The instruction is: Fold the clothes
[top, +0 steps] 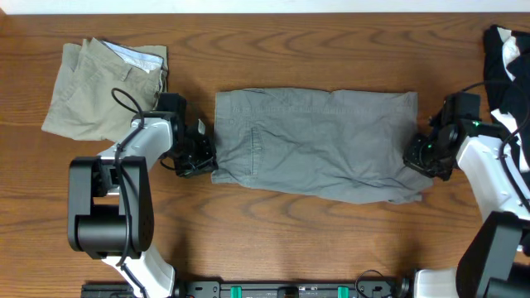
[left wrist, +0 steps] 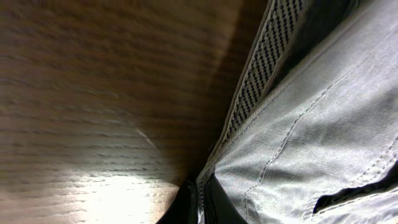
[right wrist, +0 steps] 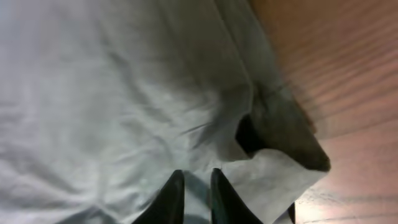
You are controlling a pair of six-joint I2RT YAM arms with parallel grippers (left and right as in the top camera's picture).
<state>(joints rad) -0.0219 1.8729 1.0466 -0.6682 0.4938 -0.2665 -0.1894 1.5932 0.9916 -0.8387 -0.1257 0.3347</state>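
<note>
The left claw (left wrist: 200, 190) is clenched on the waistband edge of the grey shorts (left wrist: 311, 143), with the speckled lining (left wrist: 264, 62) turned out beside it. The right claw (right wrist: 196, 180) stands narrowly parted with grey cloth in the gap; whether it grips, I cannot tell. The shorts lie flat mid-worktop (top: 331, 50), with the claws at their 9 and 3 o'clock ends. Folded khaki shorts (top: 95, 87) rest at 10 o'clock and a black-and-white garment (top: 503, 58) at 2 o'clock.
</note>
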